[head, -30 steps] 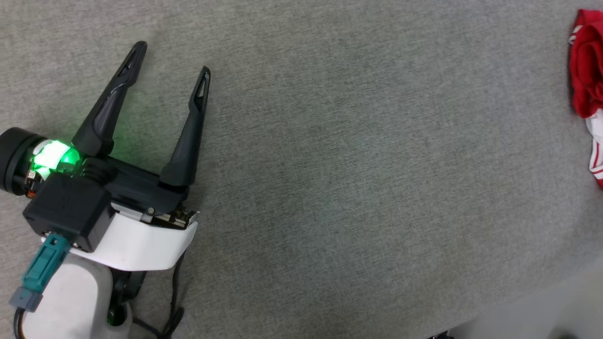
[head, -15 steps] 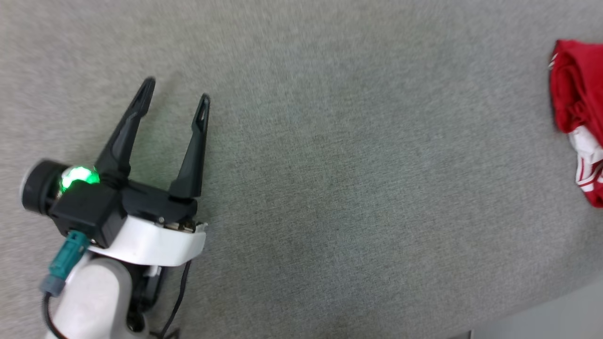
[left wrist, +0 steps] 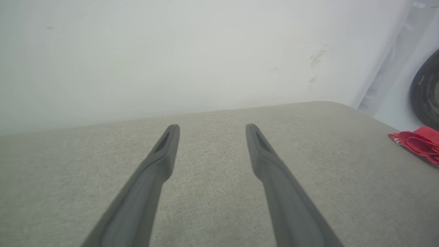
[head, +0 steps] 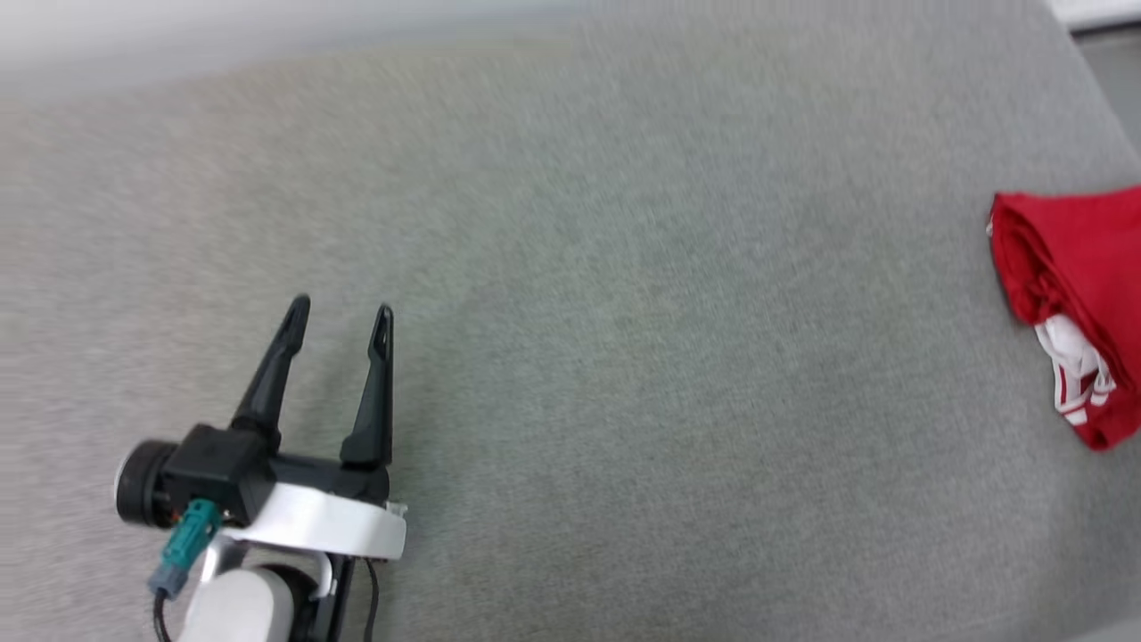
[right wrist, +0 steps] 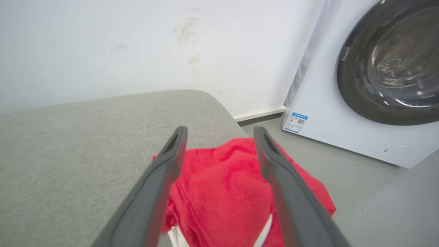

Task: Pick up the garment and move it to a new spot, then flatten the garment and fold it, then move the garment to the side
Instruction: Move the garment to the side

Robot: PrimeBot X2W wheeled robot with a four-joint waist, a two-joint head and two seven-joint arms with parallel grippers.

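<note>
The garment (head: 1074,285), a red shirt with white striped trim, lies folded in a bundle at the right edge of the grey padded table (head: 624,357). In the left wrist view the garment (left wrist: 416,144) shows as a red strip far to the right. My left gripper (head: 340,319) hovers open over bare table at the lower left, with nothing between its fingers (left wrist: 161,161). In the right wrist view my right gripper (right wrist: 219,133) stands open just above the garment (right wrist: 223,192), fingers apart, with red cloth showing between them and nothing held.
A white wall runs behind the table's far edge (right wrist: 103,51). A white washing machine (right wrist: 360,96) with a dark round door stands on the floor (right wrist: 343,178) beyond the table's right end, close to the garment.
The head camera has tilted up, so the whole picture has slid down. The folded garment now shows more fully at the right edge.
</note>
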